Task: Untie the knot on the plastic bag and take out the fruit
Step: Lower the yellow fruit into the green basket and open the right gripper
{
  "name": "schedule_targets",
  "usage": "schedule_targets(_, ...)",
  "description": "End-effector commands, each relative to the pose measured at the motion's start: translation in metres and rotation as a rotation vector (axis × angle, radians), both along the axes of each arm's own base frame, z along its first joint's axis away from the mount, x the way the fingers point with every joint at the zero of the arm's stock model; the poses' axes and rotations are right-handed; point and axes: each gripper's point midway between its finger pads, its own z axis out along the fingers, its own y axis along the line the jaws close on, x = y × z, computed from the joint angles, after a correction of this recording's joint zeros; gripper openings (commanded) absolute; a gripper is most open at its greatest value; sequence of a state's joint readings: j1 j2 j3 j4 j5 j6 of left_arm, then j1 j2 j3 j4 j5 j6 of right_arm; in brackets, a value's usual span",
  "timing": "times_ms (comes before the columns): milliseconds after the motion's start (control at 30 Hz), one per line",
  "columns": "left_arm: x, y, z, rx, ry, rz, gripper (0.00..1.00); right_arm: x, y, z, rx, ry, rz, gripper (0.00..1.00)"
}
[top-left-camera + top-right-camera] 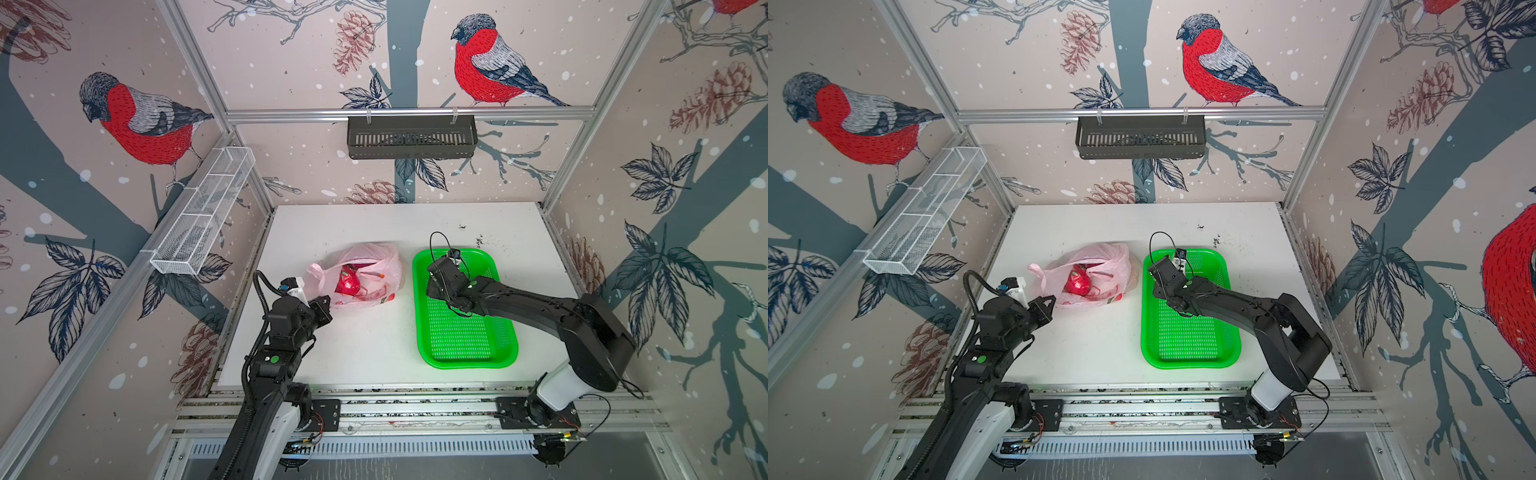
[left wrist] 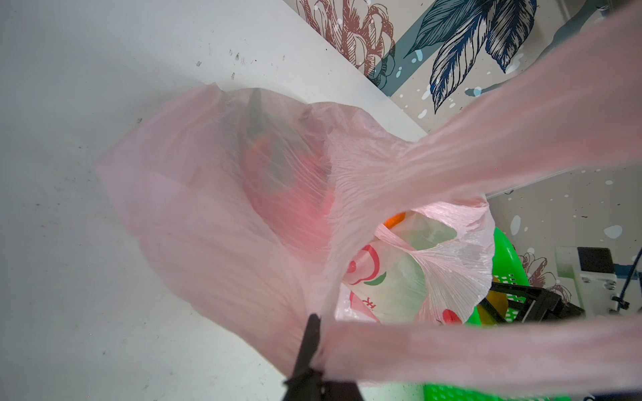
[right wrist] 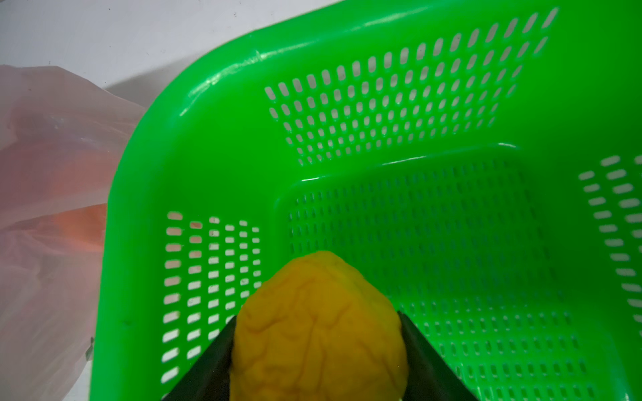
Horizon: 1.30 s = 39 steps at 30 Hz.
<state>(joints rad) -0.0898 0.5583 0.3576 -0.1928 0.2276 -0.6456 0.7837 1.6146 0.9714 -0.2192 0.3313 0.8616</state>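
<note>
Pink plastic bag [image 1: 365, 259] on the white tabletop [image 1: 374, 353], left of the middle, mouth open upward. Just beside it on the right, a green basket [image 1: 469, 365], with only a thin strip of tabletop between the two. Left gripper [image 2: 314, 333] at the bag's near left corner, clenched on a thin pink handle strip [image 2: 451, 350] pulled out flat. In the open mouth, a red dragon fruit [image 1: 348, 282] and a small bit of an orange ball [image 2: 396, 219].

Right gripper [image 3: 316, 317] low over the far end of the basket, close to the wall next to the bag, grasping a yellow ball [image 3: 312, 284] between both fingers. Cannot tell whether touching the basket floor. Holed floor open all round it.

Wide bare tabletop in front of the bag and behind both things. Right arm stretched across the basket's middle. High on the back wall, a black shelf [image 1: 411, 137]; on the left wall, a white wire rack [image 1: 203, 212], both well apart from the arms.
</note>
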Motion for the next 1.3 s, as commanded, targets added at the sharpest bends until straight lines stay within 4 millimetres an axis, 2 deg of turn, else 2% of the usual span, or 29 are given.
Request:
schedule_targets(0, 0.003, 0.001, 0.004, 0.02, -0.022, 0.002, 0.0, 0.004, 0.006, -0.002, 0.031, -0.006, -0.001, 0.6)
schedule_targets(333, 0.002, 0.001, 0.003, 0.023, -0.019, 0.001, 0.0, 0.008, 0.006, -0.015, 0.021, 0.013, 0.002, 0.62)
schedule_targets(833, 0.002, 0.0, 0.003, 0.024, -0.022, -0.003, 0.0, 0.03, 0.013, -0.024, 0.016, 0.025, 0.008, 0.65)
schedule_targets(1267, 0.002, -0.002, 0.003, 0.023, -0.021, -0.009, 0.0, 0.04, 0.013, -0.034, 0.006, 0.041, 0.0, 0.72)
